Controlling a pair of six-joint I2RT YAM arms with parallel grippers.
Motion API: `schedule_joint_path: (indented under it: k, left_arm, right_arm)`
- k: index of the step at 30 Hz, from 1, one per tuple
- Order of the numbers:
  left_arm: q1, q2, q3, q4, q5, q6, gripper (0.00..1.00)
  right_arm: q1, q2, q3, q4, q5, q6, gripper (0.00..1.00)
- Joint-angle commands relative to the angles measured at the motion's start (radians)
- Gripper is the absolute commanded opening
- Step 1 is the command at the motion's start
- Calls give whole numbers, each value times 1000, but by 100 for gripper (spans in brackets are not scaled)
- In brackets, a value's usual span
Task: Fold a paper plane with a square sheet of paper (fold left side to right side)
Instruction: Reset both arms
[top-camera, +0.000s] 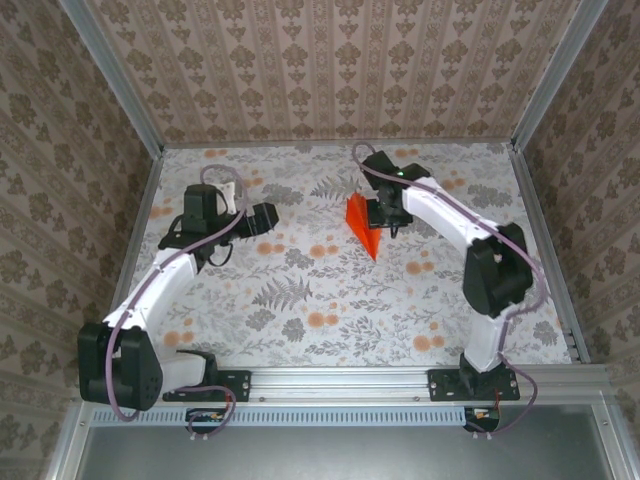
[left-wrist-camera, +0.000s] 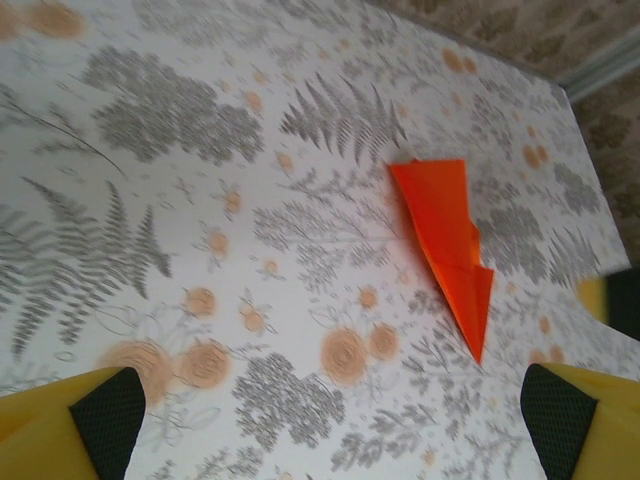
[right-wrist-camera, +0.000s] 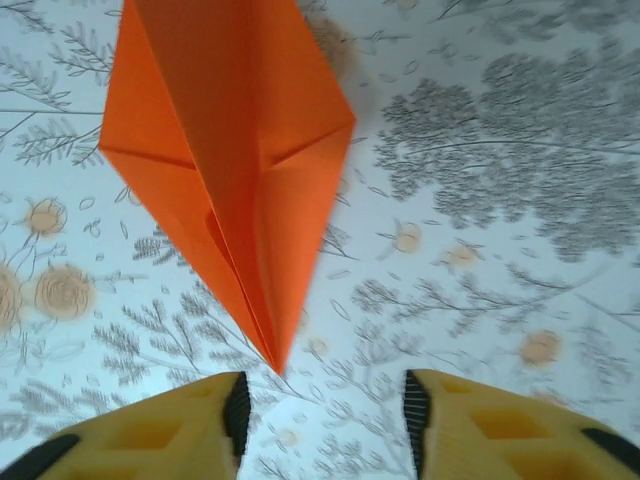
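Two grippers, neither holding anything: the right gripper (right-wrist-camera: 325, 405) hangs with its jaws parted and empty just beside the paper plane (right-wrist-camera: 230, 170), while the left gripper (top-camera: 268, 217) stands spread wide, well apart to the left. The plane lies flat on the flowered table (top-camera: 300, 300), right of centre toward the far side, pointing at the near edge. Lying free, it looks finished, which would explain the arms drawing back.

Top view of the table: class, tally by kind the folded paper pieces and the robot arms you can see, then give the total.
Folded orange paper: 1
Robot arms: 2 (left arm, right arm)
Total: 3
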Motion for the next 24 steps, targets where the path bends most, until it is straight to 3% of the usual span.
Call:
schedule_joint_path:
  k: [1, 6, 12, 16, 24]
  left_arm:
    - [28, -76, -20, 41, -147, -18, 100]
    - [48, -162, -64, 58, -373, 13, 100]
    - [51, -243, -203, 225, -625, 160, 100]
    - [52, -235, -309, 376, -732, 293, 100]
    - [81, -133, -393, 477, -732, 438, 100]
  right_arm:
    - [-15, -184, -106, 75, 97, -50, 55]
    - [-63, -438, -349, 285, 155, -104, 70]
    - [-159, -681, -639, 555, 236, -111, 99]
    - [-231, -750, -833, 782, 249, -139, 100]
    - [-325, -642, -1050, 1172, 237, -257, 100]
